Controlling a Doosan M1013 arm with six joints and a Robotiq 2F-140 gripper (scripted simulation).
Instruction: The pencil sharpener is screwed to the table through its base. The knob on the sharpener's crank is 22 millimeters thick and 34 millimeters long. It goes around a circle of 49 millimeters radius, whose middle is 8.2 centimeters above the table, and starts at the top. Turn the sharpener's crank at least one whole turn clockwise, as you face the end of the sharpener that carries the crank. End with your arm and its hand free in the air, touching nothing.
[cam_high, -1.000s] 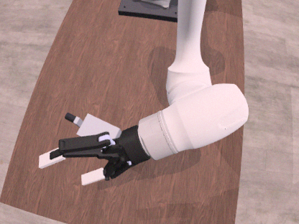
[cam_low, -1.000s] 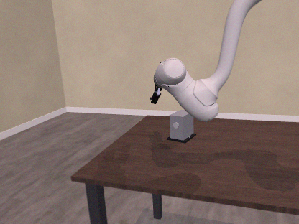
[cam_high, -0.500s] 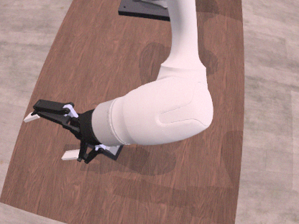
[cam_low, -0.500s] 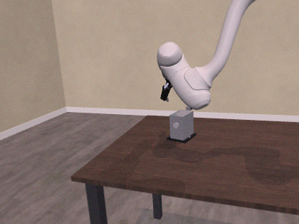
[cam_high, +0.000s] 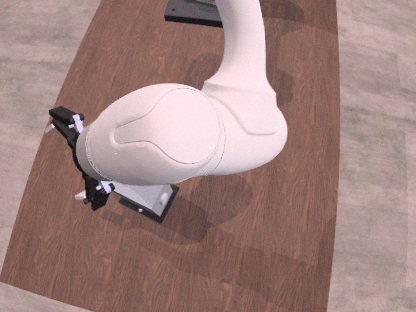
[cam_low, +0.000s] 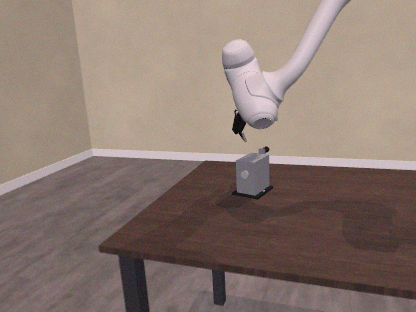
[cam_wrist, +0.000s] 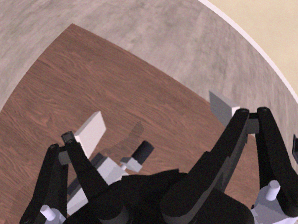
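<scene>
The grey pencil sharpener (cam_low: 253, 175) stands on its dark base on the brown table. Its small dark crank knob (cam_low: 266, 149) sticks out at the top of the far end. In the overhead view the arm covers most of the sharpener, and only one corner and the base (cam_high: 152, 200) show. My gripper (cam_low: 239, 128) hangs in the air above and a little left of the sharpener, apart from it. Its fingers are open wide and empty, and they also show in the overhead view (cam_high: 65, 161). In the wrist view the gripper (cam_wrist: 156, 119) frames a dark knob-like part (cam_wrist: 141, 152) low between the fingers.
The robot's dark mounting plate (cam_high: 195, 12) sits at the far end of the table. The white arm (cam_high: 165, 135) arches over the table's middle. The table's left edge (cam_high: 30, 170) lies close to the gripper. A wall and floor surround the table.
</scene>
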